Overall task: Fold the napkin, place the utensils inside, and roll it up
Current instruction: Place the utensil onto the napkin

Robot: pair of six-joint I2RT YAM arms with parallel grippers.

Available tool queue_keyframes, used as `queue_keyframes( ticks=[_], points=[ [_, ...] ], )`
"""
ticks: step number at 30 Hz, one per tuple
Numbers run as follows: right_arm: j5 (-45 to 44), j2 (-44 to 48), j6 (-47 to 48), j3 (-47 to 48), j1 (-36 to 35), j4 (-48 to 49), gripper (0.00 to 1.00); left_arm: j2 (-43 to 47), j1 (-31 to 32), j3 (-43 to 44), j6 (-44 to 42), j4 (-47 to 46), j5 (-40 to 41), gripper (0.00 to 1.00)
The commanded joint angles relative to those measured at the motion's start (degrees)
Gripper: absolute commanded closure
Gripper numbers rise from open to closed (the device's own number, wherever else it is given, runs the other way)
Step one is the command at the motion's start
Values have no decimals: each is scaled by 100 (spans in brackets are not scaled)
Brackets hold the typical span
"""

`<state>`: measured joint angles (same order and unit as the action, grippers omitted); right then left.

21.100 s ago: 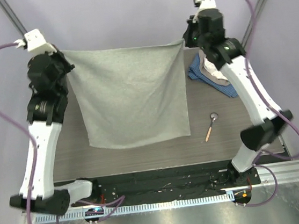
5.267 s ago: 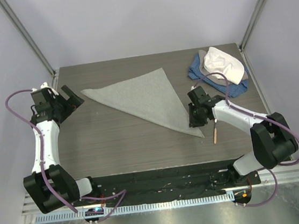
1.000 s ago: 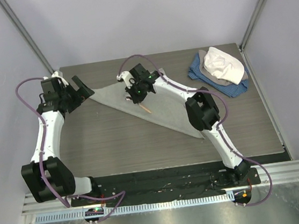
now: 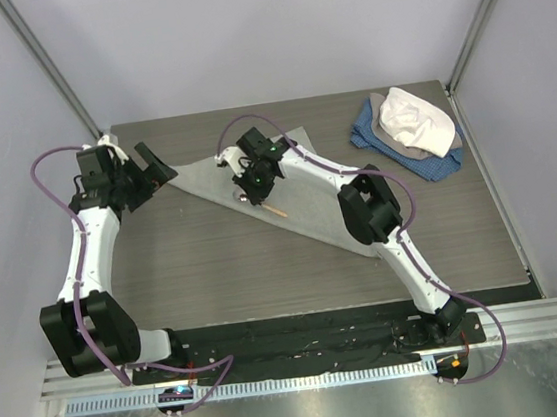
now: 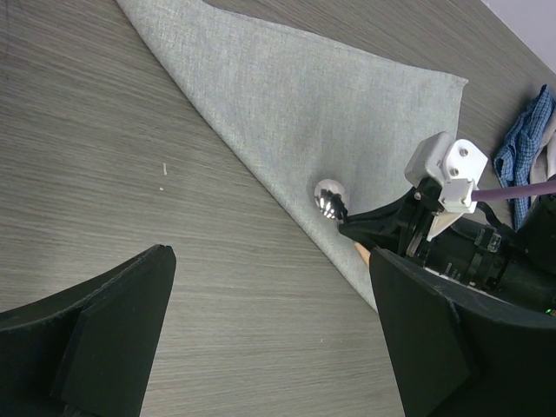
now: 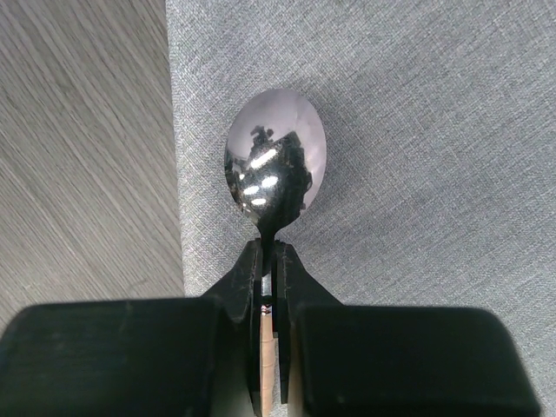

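Grey napkin [image 4: 308, 205] on dark wood-grain table [image 4: 215, 266], pale lilac walls [image 4: 238, 32]

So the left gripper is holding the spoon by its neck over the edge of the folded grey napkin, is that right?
No, it is the right gripper that holds the spoon by its neck over the edge of the folded grey napkin; the right wrist view shows it. The left gripper is open.

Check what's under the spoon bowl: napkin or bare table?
Grey napkin, just inside its edge; bare table starts beside the spoon bowl. The right gripper, shut on the neck, covers what lies under the handle. Contact with the cloth: cannot tell.
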<state>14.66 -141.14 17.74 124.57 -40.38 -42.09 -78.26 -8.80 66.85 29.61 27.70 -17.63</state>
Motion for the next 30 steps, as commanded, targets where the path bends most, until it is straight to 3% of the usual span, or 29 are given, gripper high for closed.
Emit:
queue_keyframes(
  ticks=[1,12,18,23,27,30],
  points=[
    [-103,-98,116,348,-58,7,92,118,-34,-23,19,-222,-66,0],
    [-16,77,2,419,-66,77,66,92,-43,-110,1,-265,154,0],
    [353,657,-332,235,-66,524,62,-5,-43,-374,247,-801,488,0],
    [328,1597,-1112,-90,-58,877,61,-304,-43,-427,993,-1353,1039,1],
    [178,2590,-1615,-1395,-49,1342,61,-470,-52,-883,1679,-2406,1516,6],
    [-76,3468,-1975,-2442,21,1685,60,-927,-157,-788,1979,-2699,1596,11]
  ],
)
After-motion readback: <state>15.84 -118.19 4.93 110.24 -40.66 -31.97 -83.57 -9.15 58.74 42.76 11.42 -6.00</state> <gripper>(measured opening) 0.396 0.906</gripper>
